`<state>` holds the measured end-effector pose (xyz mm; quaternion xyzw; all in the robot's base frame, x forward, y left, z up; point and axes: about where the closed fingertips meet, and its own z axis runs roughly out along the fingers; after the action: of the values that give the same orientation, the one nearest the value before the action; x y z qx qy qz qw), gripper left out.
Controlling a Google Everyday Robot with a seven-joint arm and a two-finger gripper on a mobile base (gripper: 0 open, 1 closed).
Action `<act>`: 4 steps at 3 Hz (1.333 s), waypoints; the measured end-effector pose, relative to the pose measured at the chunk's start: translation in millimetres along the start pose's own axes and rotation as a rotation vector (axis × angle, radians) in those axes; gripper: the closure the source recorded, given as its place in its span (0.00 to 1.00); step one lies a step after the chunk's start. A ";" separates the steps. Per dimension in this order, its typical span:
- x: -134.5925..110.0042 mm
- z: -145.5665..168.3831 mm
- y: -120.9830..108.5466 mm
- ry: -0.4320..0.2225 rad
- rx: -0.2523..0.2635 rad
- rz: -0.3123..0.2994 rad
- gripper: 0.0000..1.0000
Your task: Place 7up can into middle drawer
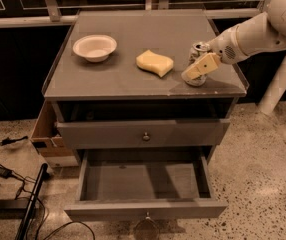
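Observation:
The 7up can [198,51] stands upright near the right front of the cabinet top, its silver top showing. My gripper [199,67] reaches in from the right and sits around the can, its pale fingers [201,66] covering the can's lower front. The middle drawer [145,182] is pulled open below, its flat grey floor bare, with a small round knob at its front edge.
A yellow sponge [154,63] lies left of the can. A white bowl [94,47] sits at the top's left. The upper drawer [143,133] is closed. A cardboard box [47,136] and cables [13,194] lie on the floor at left.

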<state>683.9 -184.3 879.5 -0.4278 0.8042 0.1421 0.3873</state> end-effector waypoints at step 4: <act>0.4 -2.1 3.4 -0.005 -0.011 -0.006 1.00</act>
<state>680.0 -183.7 880.3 -0.4320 0.8012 0.1462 0.3873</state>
